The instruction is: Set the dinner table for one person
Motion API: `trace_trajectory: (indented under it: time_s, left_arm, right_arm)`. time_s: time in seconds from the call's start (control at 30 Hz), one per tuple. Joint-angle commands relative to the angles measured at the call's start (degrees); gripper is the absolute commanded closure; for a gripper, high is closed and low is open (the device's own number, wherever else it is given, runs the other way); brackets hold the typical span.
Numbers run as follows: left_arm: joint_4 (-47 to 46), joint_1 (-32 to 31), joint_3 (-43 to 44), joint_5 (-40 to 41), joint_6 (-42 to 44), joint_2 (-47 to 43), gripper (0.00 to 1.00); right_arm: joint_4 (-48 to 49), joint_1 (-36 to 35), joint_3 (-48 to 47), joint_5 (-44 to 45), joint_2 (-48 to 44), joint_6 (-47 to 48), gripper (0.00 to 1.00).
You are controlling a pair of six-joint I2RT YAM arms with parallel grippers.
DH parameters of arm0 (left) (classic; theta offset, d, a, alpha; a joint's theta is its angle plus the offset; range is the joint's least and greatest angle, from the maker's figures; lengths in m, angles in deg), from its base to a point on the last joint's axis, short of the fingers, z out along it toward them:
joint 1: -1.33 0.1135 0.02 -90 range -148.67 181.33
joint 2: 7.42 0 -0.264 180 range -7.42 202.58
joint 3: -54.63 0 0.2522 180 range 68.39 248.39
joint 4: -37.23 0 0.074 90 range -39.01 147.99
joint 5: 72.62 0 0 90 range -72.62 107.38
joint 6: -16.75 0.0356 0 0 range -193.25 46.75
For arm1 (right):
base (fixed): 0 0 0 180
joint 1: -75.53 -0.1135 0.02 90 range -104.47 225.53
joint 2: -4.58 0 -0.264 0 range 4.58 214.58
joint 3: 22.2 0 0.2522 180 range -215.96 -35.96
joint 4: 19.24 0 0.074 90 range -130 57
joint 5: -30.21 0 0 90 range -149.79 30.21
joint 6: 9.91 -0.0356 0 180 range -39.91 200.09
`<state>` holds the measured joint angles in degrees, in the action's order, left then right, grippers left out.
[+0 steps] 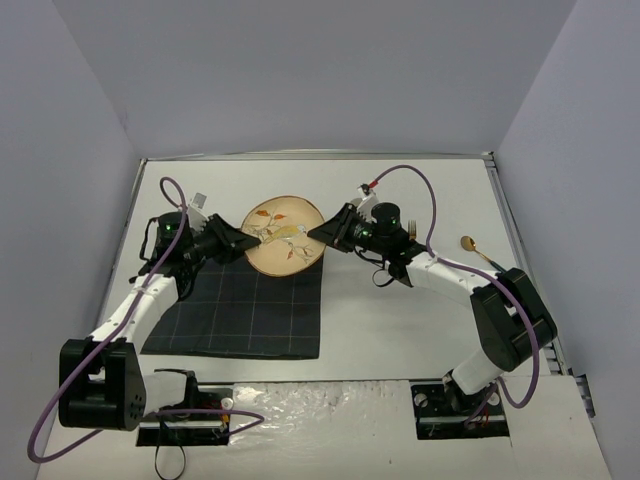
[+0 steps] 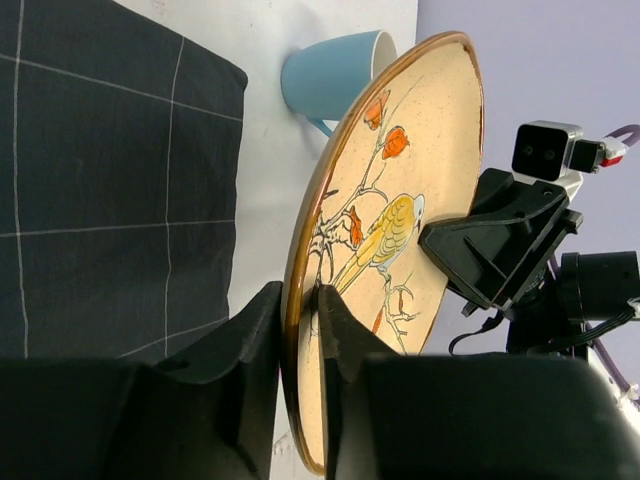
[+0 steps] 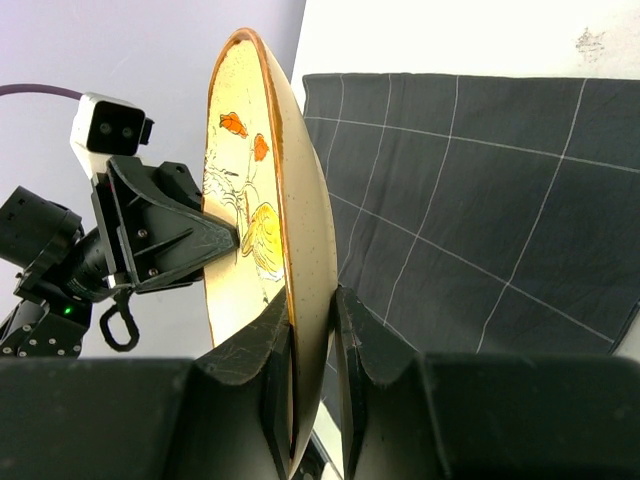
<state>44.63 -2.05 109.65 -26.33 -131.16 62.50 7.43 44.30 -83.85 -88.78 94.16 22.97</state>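
desk (image 1: 400,330): big white top with thin metal edge strips, filling the floor between the grey walls, and everything here sits on it or hangs over it.
plate (image 1: 285,235): here's the star, a round cream plate with a brown rim, a yellow bird and orange leaves, caught between the two arms over the far edge of the placemat, partly past it above bare desk.
left jaws: clamped on the plate's left rim. The left wrist view shows one finger (image 2: 255,330) under the rim and the other on the painted face.
right jaws: pinching the opposite rim, and the right wrist view has the plate edge wedged tight between both fingers (image 3: 262,350).
plate tilt: both wrist views show it held off the cloth. How high, I can't tell.
placemat (image 1: 250,315): dark grey checked cloth, flat on the desk's left half, in front of the left arm.
blue mug (image 2: 330,75): upright on bare desk just beyond the placemat's corner, partly tucked behind the plate's rim in the left wrist view.
spoon (image 1: 468,243): gold-coloured, lying on the desk out to the right, close to the right arm's elbow, well apart from the plate.
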Motion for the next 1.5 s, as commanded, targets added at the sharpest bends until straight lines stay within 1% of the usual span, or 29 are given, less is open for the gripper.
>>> trace_trajectory:
  time_s: [0.0, 0.03, 0.17, 0.2, 0.27, 0.4, 0.5, 0.63, 0.7, 0.77, 0.83, 0.9, 0.97, 1.07, 1.2, 1.37, 1.47]
  left_arm:
    - [-5.50, -0.23, 0.60, -1.00, -0.32, -2.69, 0.97]
    - [-5.50, -0.23, 0.53, -0.90, -0.25, -2.82, 1.00]
    - [-5.51, -0.23, 0.19, -0.76, -0.18, -3.24, 1.00]
    - [-5.57, -0.23, 0.03, -0.70, -0.18, -3.47, 1.00]
    - [-5.90, -0.15, -0.28, -0.60, -0.26, -4.18, 1.00]
    - [-7.62, -0.05, -1.37, -0.15, -1.33, -6.22, 1.00]
    - [-8.53, 0.16, -2.06, 0.07, -1.99, -7.68, 1.00]
    - [-9.26, 0.98, -3.69, 0.30, -3.39, -9.68, 1.00]
    - [-10.15, 1.68, -5.03, 0.20, -4.26, -10.93, 1.00]
    - [-10.29, 3.14, -6.96, 0.48, -4.85, -12.79, 1.00]
    - [-9.52, 6.26, -9.05, 1.40, -4.93, -15.55, 1.00]
    - [-8.29, 9.79, -11.43, 2.11, -4.93, -17.96, 1.00]
    - [-7.73, 12.67, -14.19, 2.21, -5.71, -19.27, 1.00]
    - [-8.84, 15.28, -17.92, 3.12, -7.60, -20.29, 1.00]
    - [-11.30, 16.77, -22.01, 5.21, -9.06, -21.32, 1.00]
    - [-8.02, 17.59, -25.98, 10.13, -7.43, -25.70, 1.00]
    - [-8.75, 19.15, -28.65, 12.81, -8.26, -26.97, 1.00]
  right_arm:
    - [13.68, -0.65, -1.68, -2.70, -2.10, -2.23, 1.00]
    - [13.47, -0.65, -1.57, -2.58, -2.15, -1.94, 1.00]
    - [10.27, -0.67, -1.80, -1.87, -2.71, 0.23, 1.00]
    - [8.92, -0.67, -2.03, -1.36, -3.11, 1.29, 0.96]
    - [6.18, -0.67, -2.35, -0.30, -3.74, 4.54, 0.85]
    - [-0.75, -0.76, -3.00, 2.47, -5.13, 8.72, 0.53]
    - [-4.08, -0.66, -3.09, 3.94, -5.89, 11.19, 0.33]
    - [-6.72, -0.33, -3.00, 4.99, -7.12, 13.65, 0.20]
    - [-8.45, -0.02, -2.77, 5.92, -7.86, 14.56, 0.15]
    - [-11.13, 0.55, -2.63, 6.88, -9.28, 16.09, 0.09]
    - [-13.63, 1.07, -2.51, 8.95, -11.41, 18.23, 0.04]
    - [-15.88, 1.58, -2.31, 10.13, -13.44, 20.03, 0.00]
    - [-17.70, 2.11, -1.87, 10.90, -15.83, 21.32, 0.00]
    - [-20.25, 2.52, -1.08, 11.79, -19.52, 22.83, 0.00]
    - [-22.33, 2.93, 0.07, 11.59, -22.69, 24.40, 0.00]
    - [-23.03, 3.80, 2.13, 9.02, -25.42, 25.21, 0.00]
    - [-23.03, 3.96, 3.34, 7.84, -26.81, 25.63, 0.00]
